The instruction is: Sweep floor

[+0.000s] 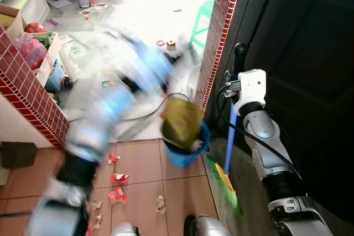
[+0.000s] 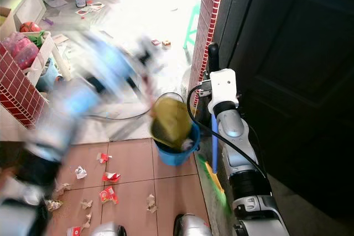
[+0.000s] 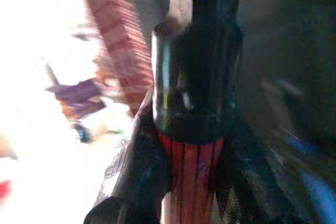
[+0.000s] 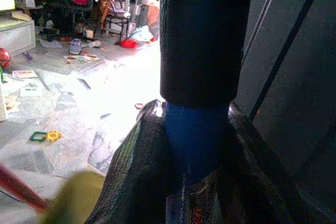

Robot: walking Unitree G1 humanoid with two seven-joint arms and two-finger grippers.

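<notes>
— What is your right hand (image 4: 197, 182) doing?

— It is clenched around the blue broom handle (image 1: 232, 136), just under the black grip at the top. I hold the broom upright beside the dark door (image 1: 310, 81), and its green bristles (image 1: 225, 181) rest on the floor at the foot of the red-tiled pillar (image 1: 218, 31).

— And your left hand (image 3: 191, 182)?

— My left arm (image 1: 105, 131) is a blur across the head views, reaching toward the middle of the scene. In the wrist view my two black fingers close on a red, ribbed handle (image 3: 191, 174) with a black sleeve above it. That is the dustpan's handle.

— Where is the dustpan?

— The yellow-green dustpan (image 1: 181, 122) is tilted over the blue bucket (image 1: 191, 150), its lower edge inside the rim. The bucket stands on the terracotta floor tiles (image 1: 144, 164), just beside the pillar and near the broom's bristles.

— Is the floor clean?

— No. Scraps of paper and red wrappers (image 1: 119, 183) lie scattered on the tiles to my left of the bucket. Farther off, the bright grey floor (image 1: 138, 15) carries toys and papers, and a green stool (image 1: 200, 20) stands near the pillar.
</notes>
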